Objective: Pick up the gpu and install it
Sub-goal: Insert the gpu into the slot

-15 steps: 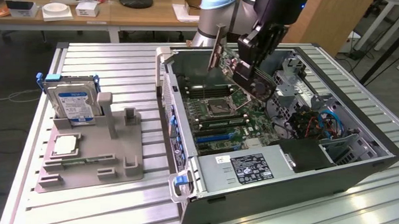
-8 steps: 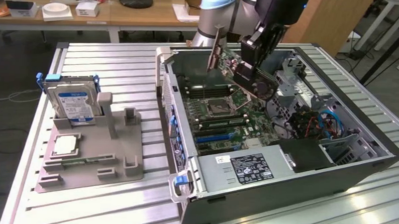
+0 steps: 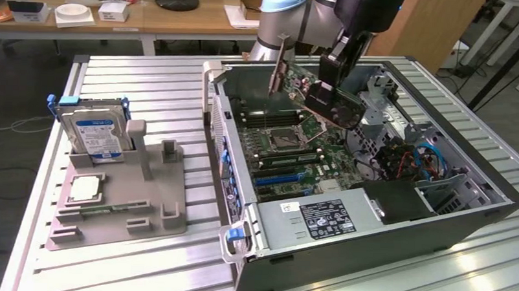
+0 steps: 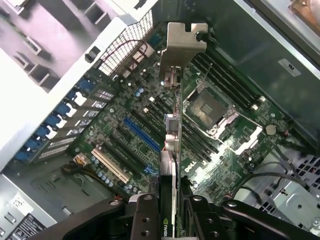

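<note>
Got the gpu (image 4: 173, 145) pinched edge-on in the pincer (image 4: 167, 202), hovering above the motherboard (image 4: 117, 117) inside the open case (image 3: 368, 253). Runs lengthwise straight out from the pincer, silvery bracket (image 4: 182, 45) at the far end. Looks skewed against the blue slot (image 4: 141, 134) below, off to one side, not seated.

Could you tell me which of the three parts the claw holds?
The gpu, above the motherboard; hard drive and CPU chip sit in the grey holder.
</note>
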Available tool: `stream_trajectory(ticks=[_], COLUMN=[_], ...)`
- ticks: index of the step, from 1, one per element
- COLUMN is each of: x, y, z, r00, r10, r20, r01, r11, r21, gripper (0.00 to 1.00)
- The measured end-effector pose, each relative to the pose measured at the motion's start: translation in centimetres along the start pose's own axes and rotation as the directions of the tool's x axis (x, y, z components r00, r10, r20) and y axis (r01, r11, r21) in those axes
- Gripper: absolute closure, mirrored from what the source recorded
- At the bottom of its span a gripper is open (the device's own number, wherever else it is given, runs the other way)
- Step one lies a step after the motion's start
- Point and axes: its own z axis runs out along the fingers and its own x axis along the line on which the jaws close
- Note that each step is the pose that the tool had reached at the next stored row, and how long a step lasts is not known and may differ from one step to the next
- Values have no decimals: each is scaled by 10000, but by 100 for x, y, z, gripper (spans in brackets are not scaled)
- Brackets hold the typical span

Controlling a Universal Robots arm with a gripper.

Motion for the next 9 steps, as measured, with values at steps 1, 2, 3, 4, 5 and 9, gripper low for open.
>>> stream_trajectory(ticks=[1, 2, 3, 4, 5, 9], x=[-4, -9, -14, -18, -23, -40], y=[-4, -8, -12, -16, -20, -36], z=[-1, -1, -1, -1, -1, -2], r00=[9999, 9998, 9995, 9990, 9985, 9951], r10=[-103, -208, -326, -436, -546, -989], r20=[-5, -8, -13, -18, -22, -40], r01=[103, 208, 326, 436, 546, 989], r11=[9999, 9998, 9995, 9990, 9985, 9951], r21=[2, 5, 7, 9, 11, 19], gripper=[74, 74, 74, 74, 74, 74])
